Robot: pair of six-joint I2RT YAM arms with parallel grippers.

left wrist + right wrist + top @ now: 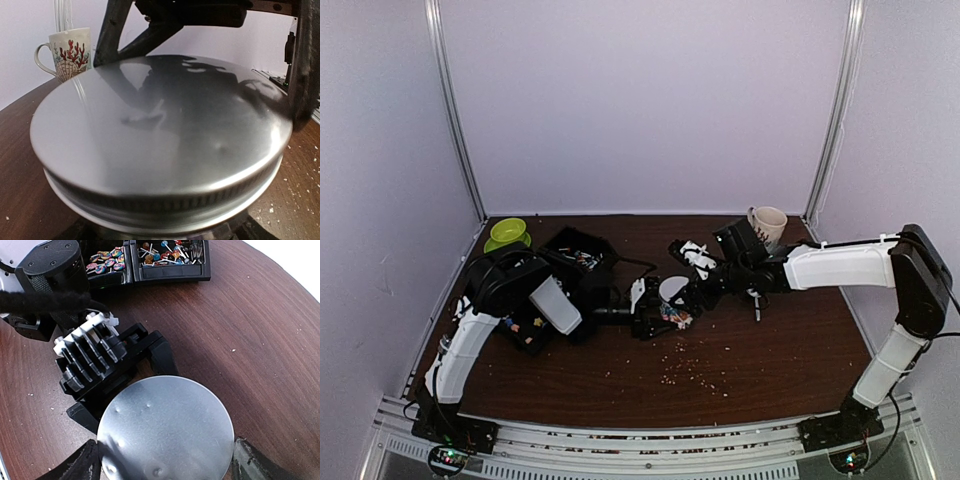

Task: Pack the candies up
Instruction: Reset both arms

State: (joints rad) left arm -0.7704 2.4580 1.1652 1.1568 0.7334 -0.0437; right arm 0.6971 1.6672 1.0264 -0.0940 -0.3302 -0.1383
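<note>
While most of the candies lie in the black tray toward the bench's rear-left corner, a colourful handful shows inside the jar near the bench's middle. A round metal lid sits over that jar. From where I stand, the left arm's fingers are clamped on the jar, and the right arm's fingers press the lid's rim from opposite sides. I take the step to be closing the jar. To do it well, the lid should sit level on the threads before any turn. The left grip should resist the twist, and the right wrist should rotate about the lid's centre. A mug stands at the rear-right corner, and crumbs lie nearer the front edge.
</note>
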